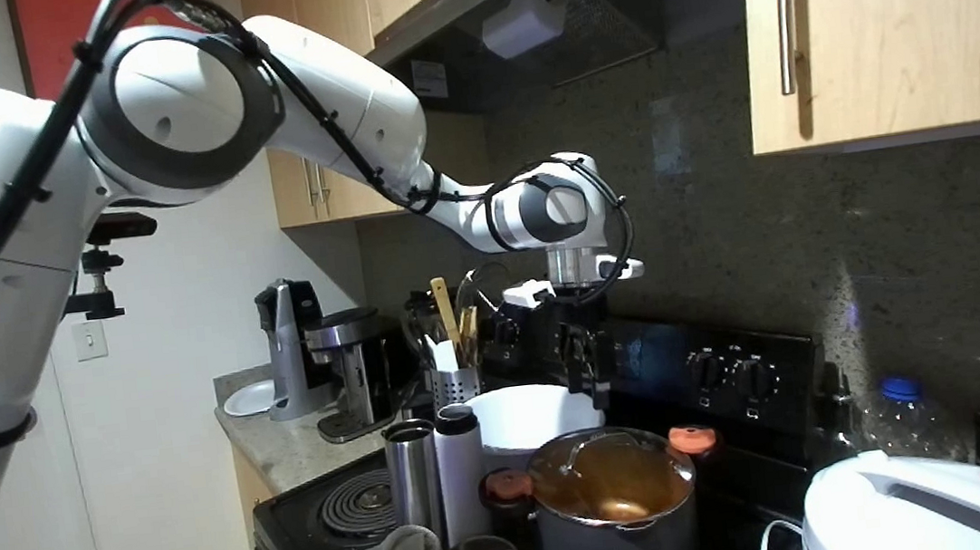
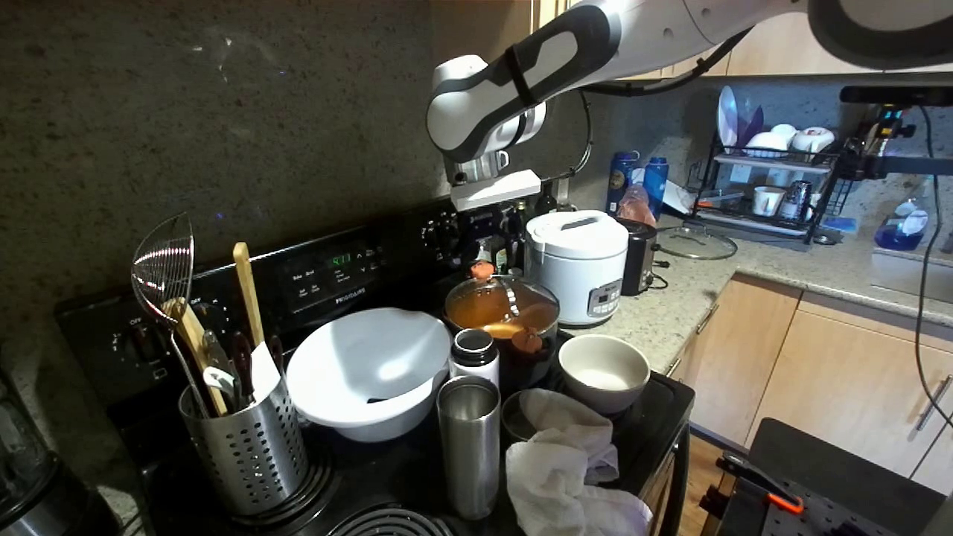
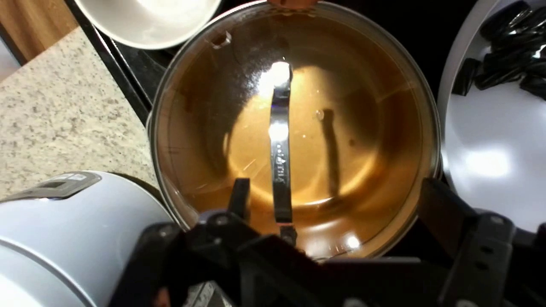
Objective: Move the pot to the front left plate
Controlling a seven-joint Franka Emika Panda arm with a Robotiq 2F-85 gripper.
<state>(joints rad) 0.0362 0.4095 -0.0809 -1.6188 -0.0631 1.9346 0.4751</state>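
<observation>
The pot [image 1: 618, 544] is dark grey with a glass lid and orange-covered side handles. It stands at the back of the stove, beside the rice cooker, in both exterior views [image 2: 502, 305]. In the wrist view the pot [image 3: 362, 106] fills the middle, its lid's metal handle [image 3: 280, 140] running up the picture. My gripper [image 1: 591, 396] is open and empty, above the pot's back part. In the wrist view its fingertips [image 3: 337, 183] are wide apart, one over the lid, one near the rim. The front left coil plate [image 1: 364, 504] is bare; part of it shows at the bottom edge [image 2: 391, 525].
A large white bowl [image 2: 372, 372], a steel tumbler [image 2: 469, 447] and a white flask [image 1: 461, 469] stand between pot and coil. A cream bowl [image 2: 603, 372] and cloth [image 2: 558, 476] are in front. Rice cooker [image 2: 577, 260], utensil holder [image 2: 246, 447] and range hood [image 1: 518, 26] are near.
</observation>
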